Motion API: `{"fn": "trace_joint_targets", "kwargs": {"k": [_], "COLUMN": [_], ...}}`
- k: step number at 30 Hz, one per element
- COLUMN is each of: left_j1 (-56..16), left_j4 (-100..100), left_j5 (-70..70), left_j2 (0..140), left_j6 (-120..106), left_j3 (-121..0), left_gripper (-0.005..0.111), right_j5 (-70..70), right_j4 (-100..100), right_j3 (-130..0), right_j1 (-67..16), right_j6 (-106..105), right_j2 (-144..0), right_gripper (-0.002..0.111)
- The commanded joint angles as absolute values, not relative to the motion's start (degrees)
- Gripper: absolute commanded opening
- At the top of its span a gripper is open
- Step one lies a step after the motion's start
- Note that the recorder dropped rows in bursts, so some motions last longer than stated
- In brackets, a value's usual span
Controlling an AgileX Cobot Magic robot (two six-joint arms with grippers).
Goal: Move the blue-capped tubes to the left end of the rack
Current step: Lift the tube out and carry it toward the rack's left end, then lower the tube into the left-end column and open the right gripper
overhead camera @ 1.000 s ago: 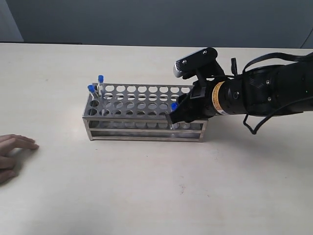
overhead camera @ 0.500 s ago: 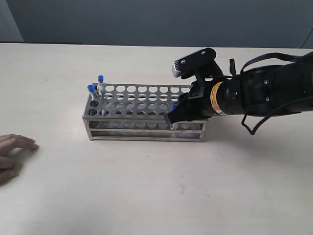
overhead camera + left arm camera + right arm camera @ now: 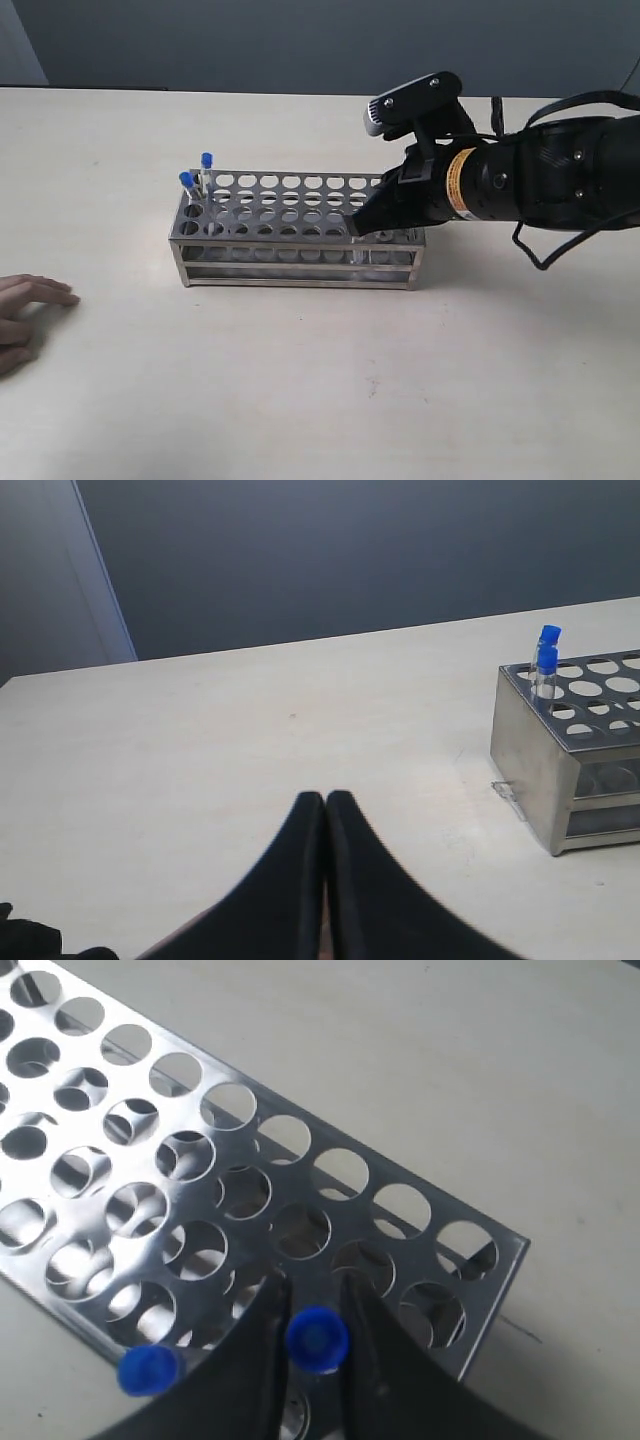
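Observation:
The steel rack (image 3: 300, 206) stands in the middle of the table. Two blue-capped tubes (image 3: 206, 165) stand upright in holes at its left end, and they also show in the left wrist view as blue-capped tubes (image 3: 546, 660) in the rack (image 3: 530, 750). My right gripper (image 3: 360, 228) is over the rack's right end, at the near row. In the right wrist view it (image 3: 310, 1285) is shut on a blue-capped tube (image 3: 317, 1340) held over the rack (image 3: 505, 1260). Another blue cap (image 3: 148, 1370) sits beside it. My left gripper (image 3: 325, 798) is shut on nothing, off to the rack's left.
A person's hand (image 3: 25, 305) rests on the table at the left edge of the exterior view. Bare beige table (image 3: 300, 380) surrounds the rack. A dark wall stands behind the table's far edge.
My right arm has shifted a little to the right and up at the rack's right end. The blue cap there is now hidden behind its fingers in the exterior view.

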State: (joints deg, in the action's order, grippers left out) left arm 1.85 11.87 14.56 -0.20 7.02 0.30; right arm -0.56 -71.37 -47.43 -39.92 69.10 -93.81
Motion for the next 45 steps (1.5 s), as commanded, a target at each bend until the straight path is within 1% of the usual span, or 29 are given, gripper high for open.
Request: {"fn": "trace_joint_targets", "kwargs": {"k": [1, 5, 11, 17, 23, 31, 36, 45], "left_j1": [1.6, 1.6, 1.6, 1.6, 1.6, 1.6, 1.6, 1.6], "left_j4": [11.57, 11.57, 11.57, 11.57, 11.57, 11.57, 11.57, 11.57], "left_j5": [14.09, 14.09, 14.09, 14.09, 14.09, 14.09, 14.09, 14.09], "left_j2": [0.0, 0.0, 0.0, 0.0, 0.0, 0.0, 0.0, 0.0], "left_j6": [7.06, 7.06, 7.06, 7.06, 7.06, 7.06, 7.06, 7.06], "left_j3": [0.0, 0.0, 0.0, 0.0, 0.0, 0.0, 0.0, 0.0], "left_gripper": [0.001, 0.001, 0.001, 0.001, 0.001, 0.001, 0.001, 0.001], "right_j5": [0.0, 1.17, 9.62, 18.7, 27.07, 25.87, 22.15, 20.09], "right_j4": [-73.57, -73.95, -73.95, -72.89, -72.41, -72.61, -73.73, -79.28], "right_j3": [-47.18, -47.6, -51.41, -56.35, -60.26, -66.4, -69.95, -71.92], "right_j1": [-39.99, -39.99, -39.99, -40.09, -40.35, -44.95, -47.33, -47.47], "right_j6": [68.62, 68.62, 68.62, 68.96, 69.53, 69.53, 69.53, 71.74], "right_j2": [-91.08, -88.33, -87.29, -90.29, -96.27, -104.2, -107.08, -108.88], "right_gripper": [0.0, 0.0, 0.0, 0.0, 0.0, 0.0, 0.0, 0.0]}}
